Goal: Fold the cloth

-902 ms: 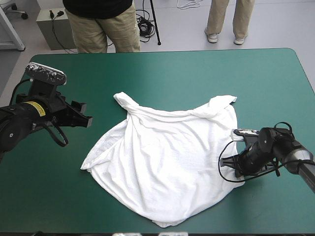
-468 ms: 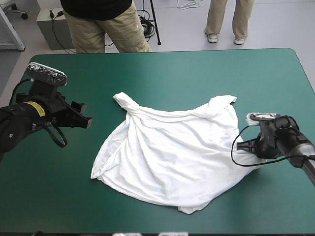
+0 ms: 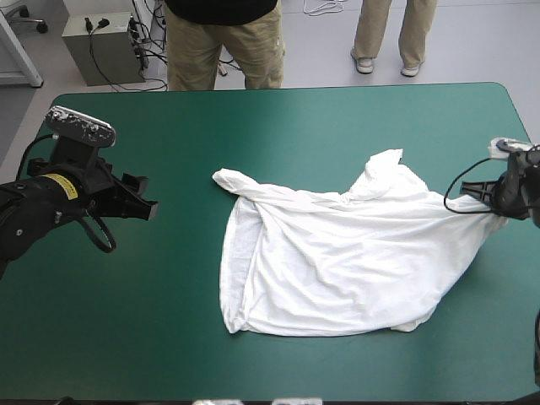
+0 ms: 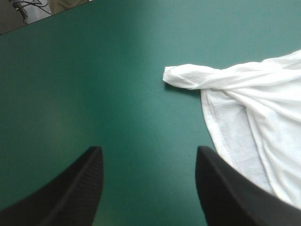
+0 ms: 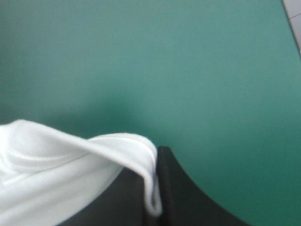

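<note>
The white T-shirt (image 3: 337, 261) lies spread but rumpled on the teal-green bench (image 3: 278, 118). It fills the centre and right of the high view's frame and is drawn out toward the right edge.

The right claw (image 3: 492, 207), at the right edge of the frame about mid-height, is pinched onto the shirt's rightmost corner. Its wrist view shows a hemmed fold of white fabric caught between the nearly closed black fingers (image 5: 188, 197). From that corner long creases run back across the fabric toward the middle.

A twisted sleeve (image 3: 232, 179) points left of centre, and another bunched part (image 3: 384, 164) sits toward the upper right.

The left claw (image 3: 145, 207) hovers at the left of the frame, well apart from the shirt. It is spread wide over bare cover, with the twisted sleeve ahead of it and off to one side.
</note>
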{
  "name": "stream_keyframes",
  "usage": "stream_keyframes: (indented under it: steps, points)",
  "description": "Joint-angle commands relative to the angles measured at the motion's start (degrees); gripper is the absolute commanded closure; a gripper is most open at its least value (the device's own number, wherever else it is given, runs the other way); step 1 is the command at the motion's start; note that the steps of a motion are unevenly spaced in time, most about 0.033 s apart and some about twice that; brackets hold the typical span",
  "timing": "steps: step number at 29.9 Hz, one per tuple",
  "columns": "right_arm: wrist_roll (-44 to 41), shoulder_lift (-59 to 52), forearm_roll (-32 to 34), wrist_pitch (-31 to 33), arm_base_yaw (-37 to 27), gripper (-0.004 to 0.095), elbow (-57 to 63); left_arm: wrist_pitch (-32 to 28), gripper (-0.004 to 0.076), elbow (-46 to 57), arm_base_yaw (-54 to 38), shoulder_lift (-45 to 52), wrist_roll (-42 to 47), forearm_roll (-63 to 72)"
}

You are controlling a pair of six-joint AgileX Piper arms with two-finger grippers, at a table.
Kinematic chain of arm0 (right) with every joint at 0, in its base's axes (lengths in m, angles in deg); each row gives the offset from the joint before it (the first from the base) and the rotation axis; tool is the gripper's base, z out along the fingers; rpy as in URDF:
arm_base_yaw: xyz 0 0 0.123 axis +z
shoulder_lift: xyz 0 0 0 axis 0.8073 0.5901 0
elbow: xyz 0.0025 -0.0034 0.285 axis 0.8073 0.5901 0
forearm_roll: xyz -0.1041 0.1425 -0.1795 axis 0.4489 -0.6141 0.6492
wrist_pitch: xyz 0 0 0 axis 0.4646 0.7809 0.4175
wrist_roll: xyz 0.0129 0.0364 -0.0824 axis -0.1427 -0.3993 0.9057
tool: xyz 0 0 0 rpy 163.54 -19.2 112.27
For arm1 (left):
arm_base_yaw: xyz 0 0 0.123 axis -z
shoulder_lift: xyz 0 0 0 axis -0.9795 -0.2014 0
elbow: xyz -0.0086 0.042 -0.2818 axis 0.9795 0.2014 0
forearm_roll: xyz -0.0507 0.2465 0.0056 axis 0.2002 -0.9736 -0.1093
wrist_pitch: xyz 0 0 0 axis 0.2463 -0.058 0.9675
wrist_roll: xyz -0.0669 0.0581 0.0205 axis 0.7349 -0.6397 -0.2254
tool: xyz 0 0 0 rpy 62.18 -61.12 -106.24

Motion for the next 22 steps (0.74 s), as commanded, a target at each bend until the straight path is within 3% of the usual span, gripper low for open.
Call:
stream_keyframes:
  steps: [1, 10, 15, 17, 22]
  points:
    - [0.64, 3.29, 0.83, -2.79, -1.86, 0.0925, -9.77, -3.66, 0.0303, -1.40, 0.12, 0.74, -0.26, -0.48]
    - [0.52, 15.71, -0.56, -2.79, -2.12, 0.0925, -29.35, -3.56, 0.0303, -1.40, 0.12, 0.74, -0.26, -2.83]
    - [3.76, 19.82, -0.69, 0.34, -2.12, 0.0898, -35.64, -3.56, 0.0303, -1.40, 0.12, 0.65, -0.26, -2.83]
    - [5.53, 20.08, -1.49, 0.61, -2.12, 0.0818, -35.90, -3.56, 0.0303, -1.40, 0.12, 0.65, -0.26, -2.83]
    - [8.05, 20.12, -5.11, 1.77, -2.12, 0.0350, -35.90, -3.56, 0.0303, -1.40, 0.12, 0.65, -0.26, -2.83]
